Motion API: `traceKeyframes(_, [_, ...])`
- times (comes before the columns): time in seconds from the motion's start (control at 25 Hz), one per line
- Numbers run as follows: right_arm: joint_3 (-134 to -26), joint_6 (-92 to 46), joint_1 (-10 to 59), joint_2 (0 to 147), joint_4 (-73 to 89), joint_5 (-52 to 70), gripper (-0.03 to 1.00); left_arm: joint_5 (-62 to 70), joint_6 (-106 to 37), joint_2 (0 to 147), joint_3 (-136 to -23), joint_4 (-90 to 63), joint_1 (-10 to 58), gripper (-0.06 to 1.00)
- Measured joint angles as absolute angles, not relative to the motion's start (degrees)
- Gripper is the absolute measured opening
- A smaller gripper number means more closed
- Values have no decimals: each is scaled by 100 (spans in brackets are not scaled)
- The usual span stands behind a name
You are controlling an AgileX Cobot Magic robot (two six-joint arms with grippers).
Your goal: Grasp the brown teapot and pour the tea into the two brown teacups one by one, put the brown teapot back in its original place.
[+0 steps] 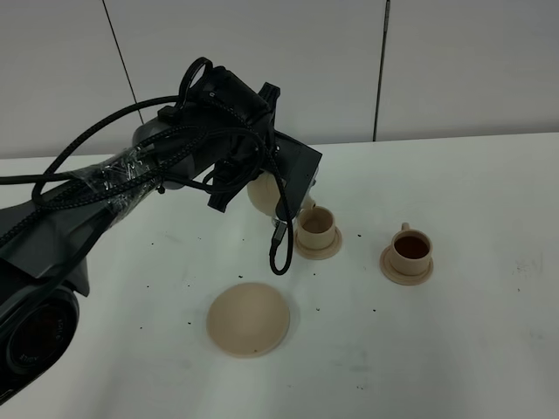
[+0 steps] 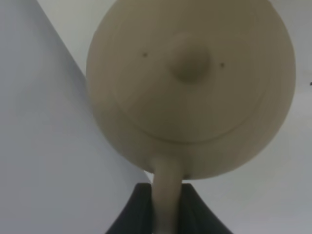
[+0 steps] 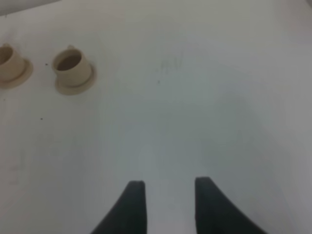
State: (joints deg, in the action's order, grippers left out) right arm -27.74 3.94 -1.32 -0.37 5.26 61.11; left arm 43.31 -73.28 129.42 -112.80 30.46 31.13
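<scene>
My left gripper is shut on the loop handle of the brown teapot, which is mostly hidden under the arm. It holds the pot tilted in the air, spout toward the left teacup. In the left wrist view the teapot fills the frame, its handle between my left gripper's fingers. The right teacup holds dark tea. Both cups stand on small saucers. The wide flat saucer lies bare in front. My right gripper is open and empty over bare table, with both cups far off.
The white table carries small dark specks around the saucers. A black cable loop hangs from the left arm just left of the left teacup. A pale wall stands behind the table.
</scene>
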Motion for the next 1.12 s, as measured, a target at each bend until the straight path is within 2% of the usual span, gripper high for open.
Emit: traceKeyframes(1.12, [-2774,394,-132,-37,526,6111,24,4180,-7912,12954,-11278,3278,3164,17])
